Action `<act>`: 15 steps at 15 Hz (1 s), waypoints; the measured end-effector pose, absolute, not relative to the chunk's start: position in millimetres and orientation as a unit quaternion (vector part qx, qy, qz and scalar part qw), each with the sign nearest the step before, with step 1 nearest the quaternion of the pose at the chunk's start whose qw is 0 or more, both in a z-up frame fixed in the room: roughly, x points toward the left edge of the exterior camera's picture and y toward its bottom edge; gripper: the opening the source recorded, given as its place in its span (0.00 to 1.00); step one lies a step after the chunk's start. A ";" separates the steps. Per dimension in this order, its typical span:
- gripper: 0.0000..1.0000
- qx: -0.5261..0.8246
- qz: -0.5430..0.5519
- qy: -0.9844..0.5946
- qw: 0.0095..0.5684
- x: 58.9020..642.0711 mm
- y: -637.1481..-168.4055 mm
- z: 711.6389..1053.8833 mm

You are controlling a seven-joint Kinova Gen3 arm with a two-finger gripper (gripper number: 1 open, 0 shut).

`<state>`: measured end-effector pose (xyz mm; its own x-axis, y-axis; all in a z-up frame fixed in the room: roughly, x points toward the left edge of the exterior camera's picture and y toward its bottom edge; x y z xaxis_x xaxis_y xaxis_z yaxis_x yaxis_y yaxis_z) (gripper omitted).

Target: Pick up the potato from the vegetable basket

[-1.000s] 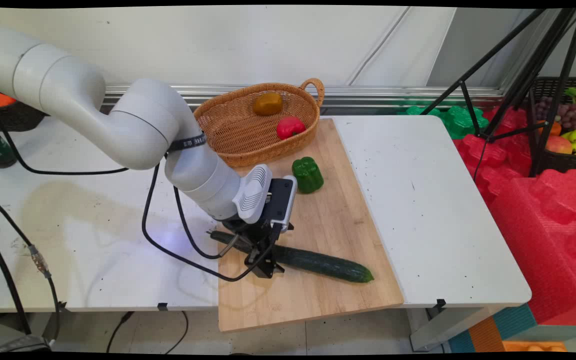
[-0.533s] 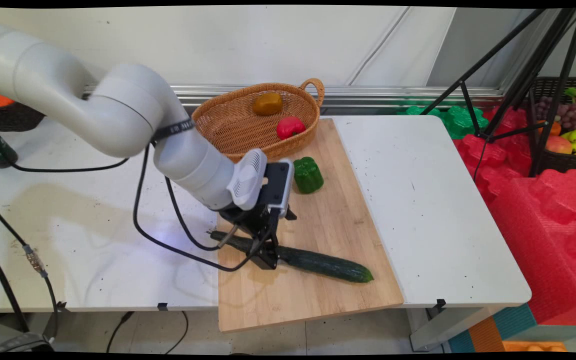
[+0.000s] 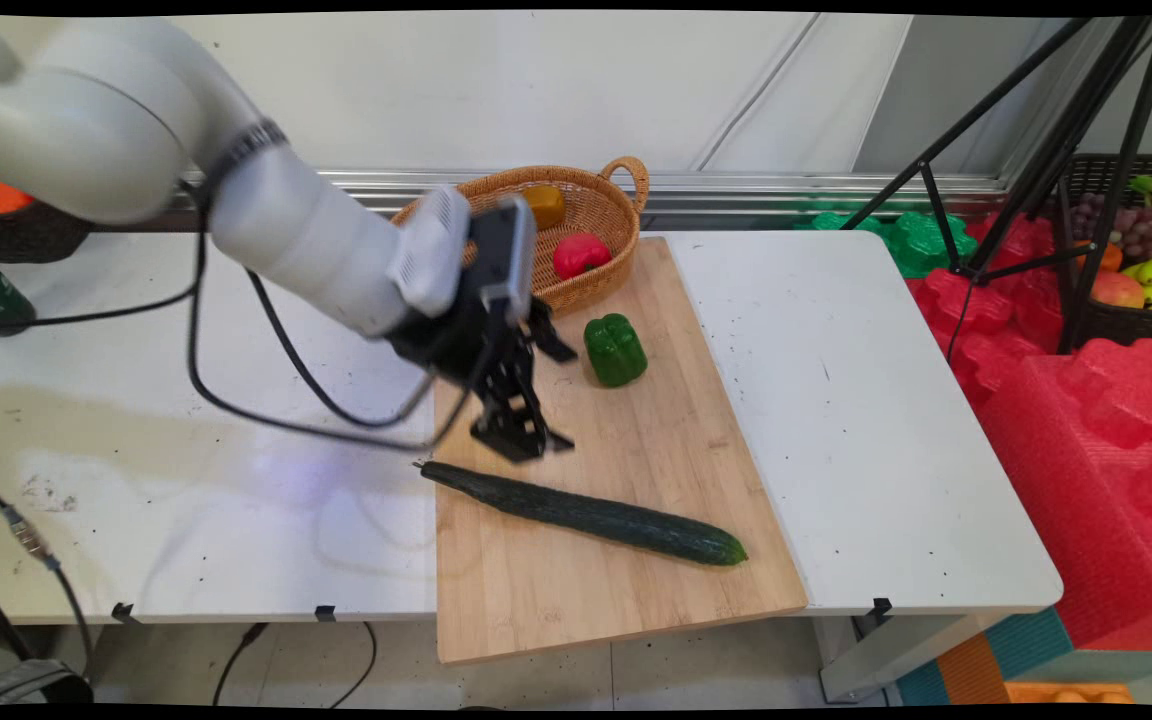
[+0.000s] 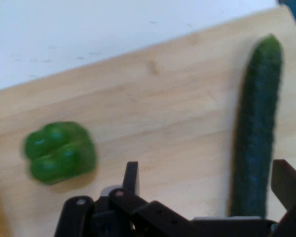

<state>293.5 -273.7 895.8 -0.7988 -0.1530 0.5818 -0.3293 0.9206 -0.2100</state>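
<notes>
I see my gripper (image 3: 521,445) with fingers apart and empty at the frame's centre, above the cucumber (image 3: 586,514) lying on the board (image 3: 676,440).

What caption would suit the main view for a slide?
Open claw above a wooden board, over a cucumber, near a green pepper and wicker basket.

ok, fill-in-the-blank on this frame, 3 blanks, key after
1. The gripper hangs empty above the board, its fingers ____.
2. The cucumber lies flat on the ____.
3. The red pepper sits inside the ____.
4. The pepper standing on the board outside the basket is ____ in colour.

Missing words: open; board; basket; green
</notes>
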 end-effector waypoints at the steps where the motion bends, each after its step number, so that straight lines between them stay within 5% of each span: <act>1: 1.00 0.145 0.158 -0.930 0.299 303.7 -276.0 904.9; 15: 1.00 0.323 0.273 -0.857 0.293 387.6 -378.9 956.4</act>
<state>387.6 -378.9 956.4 -0.6196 -0.3928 0.6795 -0.7137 0.6423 -0.2795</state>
